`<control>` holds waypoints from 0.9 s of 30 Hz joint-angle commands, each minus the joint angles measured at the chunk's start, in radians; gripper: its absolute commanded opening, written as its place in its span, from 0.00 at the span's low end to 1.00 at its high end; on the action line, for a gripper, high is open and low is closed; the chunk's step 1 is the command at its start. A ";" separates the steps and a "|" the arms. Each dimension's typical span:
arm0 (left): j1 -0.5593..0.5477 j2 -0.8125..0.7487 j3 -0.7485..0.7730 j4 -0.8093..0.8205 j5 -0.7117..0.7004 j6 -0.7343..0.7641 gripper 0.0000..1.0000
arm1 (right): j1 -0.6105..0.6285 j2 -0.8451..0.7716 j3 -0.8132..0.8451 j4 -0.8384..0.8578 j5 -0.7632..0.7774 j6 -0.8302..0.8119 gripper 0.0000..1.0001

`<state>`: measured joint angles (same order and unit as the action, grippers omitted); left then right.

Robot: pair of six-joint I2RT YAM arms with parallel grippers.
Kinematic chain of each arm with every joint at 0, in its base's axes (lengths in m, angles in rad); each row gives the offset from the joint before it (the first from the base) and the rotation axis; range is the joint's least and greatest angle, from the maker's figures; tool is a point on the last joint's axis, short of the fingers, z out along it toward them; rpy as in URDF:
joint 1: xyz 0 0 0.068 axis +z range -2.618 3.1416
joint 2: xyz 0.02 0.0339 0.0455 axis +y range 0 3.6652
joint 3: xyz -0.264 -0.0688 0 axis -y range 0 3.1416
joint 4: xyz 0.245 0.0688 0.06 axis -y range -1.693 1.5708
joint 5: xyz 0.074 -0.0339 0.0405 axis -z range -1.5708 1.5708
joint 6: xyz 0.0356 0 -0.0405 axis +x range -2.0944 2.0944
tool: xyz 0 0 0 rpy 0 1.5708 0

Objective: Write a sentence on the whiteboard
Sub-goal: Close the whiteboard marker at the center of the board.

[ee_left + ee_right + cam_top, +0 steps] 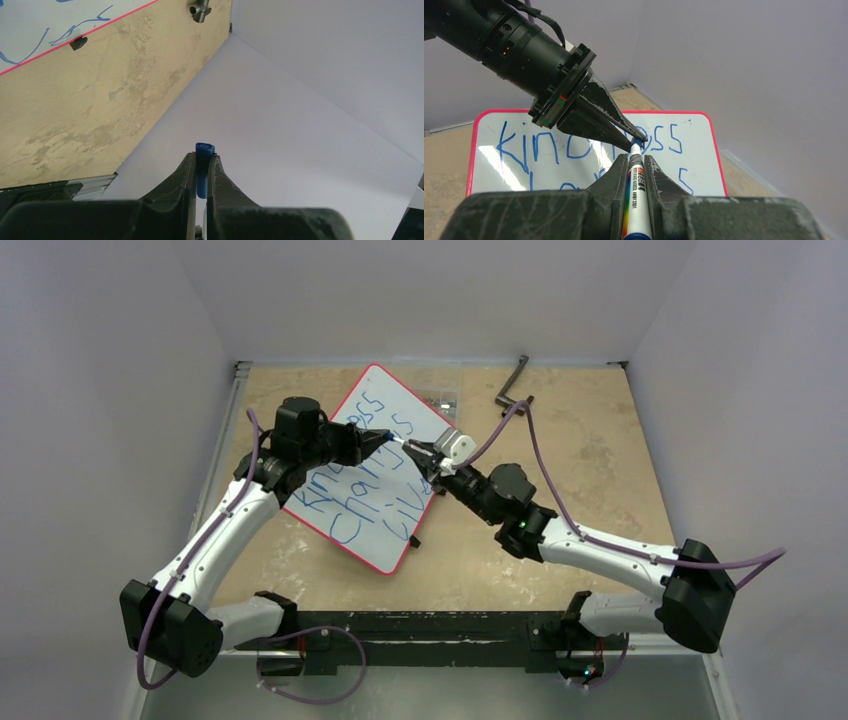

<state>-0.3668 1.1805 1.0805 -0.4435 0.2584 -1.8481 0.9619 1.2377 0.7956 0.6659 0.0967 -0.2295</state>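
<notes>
The whiteboard [388, 540] lies tilted on the table, its red rim showing, with the blue sentence [365, 480] in slanted lines across it. Above its right part the two grippers meet tip to tip. My left gripper [392, 440] is shut on a blue marker cap [202, 170]. My right gripper [415, 451] is shut on a white marker [639, 195] with a rainbow stripe. In the right wrist view the cap [636, 144] sits at the marker's front end, pinched by the left gripper [639, 136], over the whiteboard [489, 170] and its sentence [549, 147].
A clear plastic box [437, 395] stands at the board's far corner. A black angled tool [512, 385] lies at the back right. Small black clips [415, 540] sit at the board's edge. White walls close in the table on three sides.
</notes>
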 commanded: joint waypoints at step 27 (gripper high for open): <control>0.023 -0.017 0.037 -0.001 0.014 -0.010 0.00 | 0.015 0.025 0.059 0.024 0.047 0.004 0.00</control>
<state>-0.3515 1.1805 1.0809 -0.4503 0.2584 -1.8484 0.9707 1.2652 0.8211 0.6582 0.1219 -0.2287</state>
